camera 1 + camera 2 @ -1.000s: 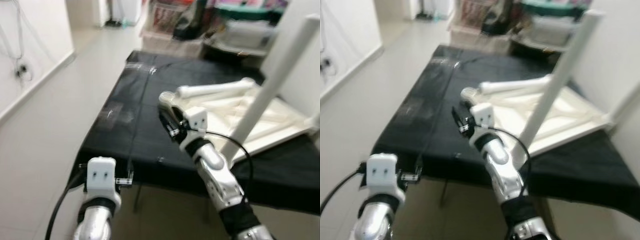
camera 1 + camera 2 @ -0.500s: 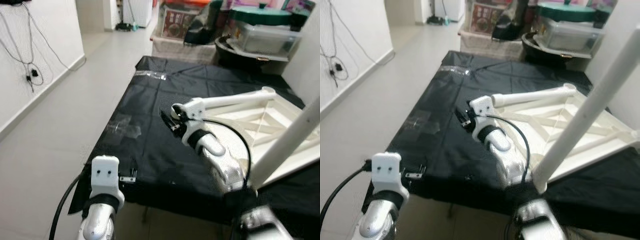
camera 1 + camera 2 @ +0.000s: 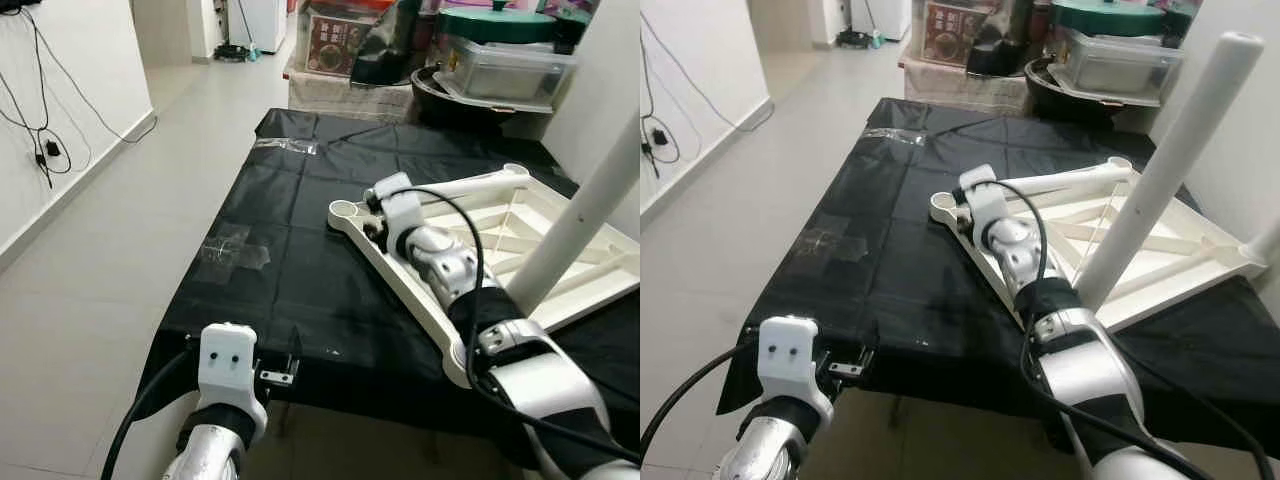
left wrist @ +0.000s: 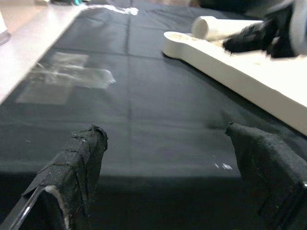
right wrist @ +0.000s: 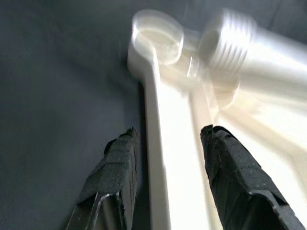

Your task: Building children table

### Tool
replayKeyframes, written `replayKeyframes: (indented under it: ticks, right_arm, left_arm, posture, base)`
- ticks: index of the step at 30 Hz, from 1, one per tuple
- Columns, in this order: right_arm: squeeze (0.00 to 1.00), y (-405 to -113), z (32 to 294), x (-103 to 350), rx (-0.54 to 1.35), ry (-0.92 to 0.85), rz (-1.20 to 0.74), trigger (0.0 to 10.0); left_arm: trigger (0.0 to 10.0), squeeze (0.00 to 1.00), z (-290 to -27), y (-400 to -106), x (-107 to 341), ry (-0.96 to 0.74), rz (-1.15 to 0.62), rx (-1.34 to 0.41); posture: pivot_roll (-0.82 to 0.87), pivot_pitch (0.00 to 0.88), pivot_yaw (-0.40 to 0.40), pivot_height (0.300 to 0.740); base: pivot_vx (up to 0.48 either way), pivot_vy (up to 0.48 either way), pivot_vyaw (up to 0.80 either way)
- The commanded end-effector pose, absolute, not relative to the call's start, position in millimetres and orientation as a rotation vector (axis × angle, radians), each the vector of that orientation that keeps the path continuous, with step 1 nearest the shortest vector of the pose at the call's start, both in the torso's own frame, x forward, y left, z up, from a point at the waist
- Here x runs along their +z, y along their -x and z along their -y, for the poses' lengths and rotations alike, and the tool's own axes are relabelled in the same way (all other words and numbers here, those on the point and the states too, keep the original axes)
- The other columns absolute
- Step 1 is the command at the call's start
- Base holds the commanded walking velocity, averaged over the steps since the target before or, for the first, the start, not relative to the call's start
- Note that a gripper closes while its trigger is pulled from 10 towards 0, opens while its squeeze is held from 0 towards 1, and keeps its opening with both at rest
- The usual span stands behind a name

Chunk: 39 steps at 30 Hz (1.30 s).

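The white children's table top [image 3: 565, 255] lies upside down on a black-covered table [image 3: 290, 290]. One white leg [image 3: 1160, 170] stands upright in its near right corner. A loose leg [image 3: 480, 184] lies across the frame, with its threaded end [image 5: 225, 43] beside the empty corner socket [image 5: 157, 36]. My right gripper [image 5: 171, 133] is open, and its fingers straddle the top's rim just short of that socket. My left gripper [image 4: 164, 130] is open and holds nothing. It hovers at the table's near edge [image 3: 277, 374].
Clear tape patches [image 3: 236, 250] stick to the cloth. Storage bins, a pot and boxes [image 3: 500, 60] crowd the far end. Open tiled floor [image 3: 100, 220] runs along the left, by a wall with hanging cables. A white wall stands close on the right.
The camera has shifted and sharpened. My right arm has stretched forward, bringing its gripper from over the black cloth onto the corner of the table top. The left arm stays low at the edge.
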State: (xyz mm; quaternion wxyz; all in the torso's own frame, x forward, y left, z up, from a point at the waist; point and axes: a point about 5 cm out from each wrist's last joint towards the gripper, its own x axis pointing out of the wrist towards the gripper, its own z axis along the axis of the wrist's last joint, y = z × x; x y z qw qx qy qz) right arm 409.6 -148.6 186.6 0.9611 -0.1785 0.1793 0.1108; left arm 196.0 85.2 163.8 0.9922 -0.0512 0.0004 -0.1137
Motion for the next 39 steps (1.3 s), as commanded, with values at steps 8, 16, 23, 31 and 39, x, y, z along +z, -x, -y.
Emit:
replayKeyframes:
  ticks: [8,16,23,31,39]
  right_arm:
    - [0.0,-404.4,155.1,167.1,0.263,0.383,-0.545,10.0]
    - [0.0,-398.2,144.7,155.1,0.445,0.468,-0.649,0.0]
    - [0.0,-396.1,128.3,163.0,0.686,0.566,-0.663,0.0]
    - [0.0,-379.7,130.8,162.3,1.135,0.715,-0.729,0.0]
    - [0.0,-362.5,149.3,151.8,1.372,0.794,-0.823,0.0]
  left_arm:
    - [10.0,0.0,-81.0,-185.1,165.9,0.107,-0.032,-0.25]
    - [10.0,0.0,-81.1,-179.8,168.1,0.114,-0.05,-0.248]
    - [10.0,0.0,-82.4,-180.1,167.8,0.111,-0.056,-0.24]
    - [10.0,0.0,-83.3,-185.9,165.7,0.105,-0.059,-0.239]
    - [10.0,0.0,-83.8,-189.5,164.1,0.101,-0.059,-0.239]
  posture:
    - [0.1,0.237,-0.115,0.74]
    - [0.1,0.262,-0.118,0.74]
    - [0.1,0.262,-0.119,0.74]
    - [0.09,0.239,-0.118,0.74]
    - [0.08,0.226,-0.114,0.74]
  base:
    - [0.0,0.0,0.0]
    - [0.0,0.0,0.0]
    - [0.0,0.0,0.0]
    - [0.0,0.0,0.0]
    - [0.0,0.0,0.0]
